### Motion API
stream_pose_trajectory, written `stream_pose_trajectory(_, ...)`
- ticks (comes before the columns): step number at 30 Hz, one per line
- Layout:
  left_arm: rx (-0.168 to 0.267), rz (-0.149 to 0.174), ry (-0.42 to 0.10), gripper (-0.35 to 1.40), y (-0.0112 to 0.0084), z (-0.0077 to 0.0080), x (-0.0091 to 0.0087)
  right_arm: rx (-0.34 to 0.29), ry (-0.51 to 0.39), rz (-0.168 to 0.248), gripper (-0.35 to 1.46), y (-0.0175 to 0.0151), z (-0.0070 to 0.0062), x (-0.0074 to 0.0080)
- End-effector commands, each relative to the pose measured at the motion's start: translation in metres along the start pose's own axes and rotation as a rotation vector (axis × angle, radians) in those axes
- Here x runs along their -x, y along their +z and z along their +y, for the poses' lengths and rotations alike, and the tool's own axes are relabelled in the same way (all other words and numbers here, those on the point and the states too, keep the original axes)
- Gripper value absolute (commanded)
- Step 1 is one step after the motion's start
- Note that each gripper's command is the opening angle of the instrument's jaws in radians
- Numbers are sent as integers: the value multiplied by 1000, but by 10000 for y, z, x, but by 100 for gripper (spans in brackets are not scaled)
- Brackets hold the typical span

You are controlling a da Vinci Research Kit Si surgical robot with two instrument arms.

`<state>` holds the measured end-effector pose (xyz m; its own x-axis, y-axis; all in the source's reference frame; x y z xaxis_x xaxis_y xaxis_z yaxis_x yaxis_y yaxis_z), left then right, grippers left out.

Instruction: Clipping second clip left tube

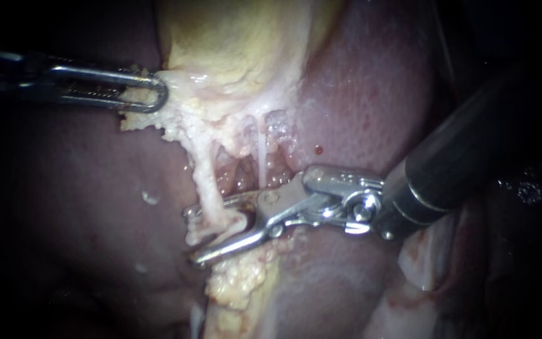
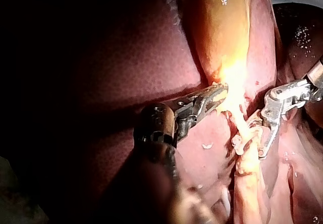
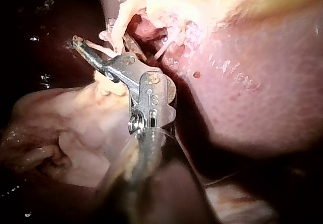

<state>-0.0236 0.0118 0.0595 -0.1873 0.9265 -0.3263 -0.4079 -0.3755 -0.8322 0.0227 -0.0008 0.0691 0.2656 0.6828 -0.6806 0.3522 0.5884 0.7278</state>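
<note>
Your right instrument (image 1: pixel 192 235), lower right, has jaws spread around the left tube (image 1: pixel 203 179), center frame. It's soft, slippery, tears easy, so clip mid-strand. Left instrument (image 1: pixel 158 94) pinches the gallbladder (image 1: pixel 233 44), upper left.

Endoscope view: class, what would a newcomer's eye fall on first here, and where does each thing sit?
The shiny right instrument stands out most, entering from the right with its jaws open around the pale left tube near the middle. Next comes the yellowish gallbladder at the top, its pale lower edge gripped by the left instrument, against the dark red liver.
</note>
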Motion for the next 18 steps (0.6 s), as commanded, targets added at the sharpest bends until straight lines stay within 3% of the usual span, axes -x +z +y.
stream_pose_trajectory(1, 0, 0, 0, -35, 0, 0, 0, 3, 0, 3, 43, 0, -4, -3)
stream_pose_trajectory(6, 0, 0, 0, -35, 0, 0, 0, 54, -10, -28, 41, -1, -22, -19)
stream_pose_trajectory(11, 0, 0, 0, -35, -1, 0, 0, 63, -18, -49, 39, -3, -41, -24)
stream_pose_trajectory(18, 0, 0, 0, -35, -1, 1, 0, 61, -18, -50, 35, 0, -52, -25)
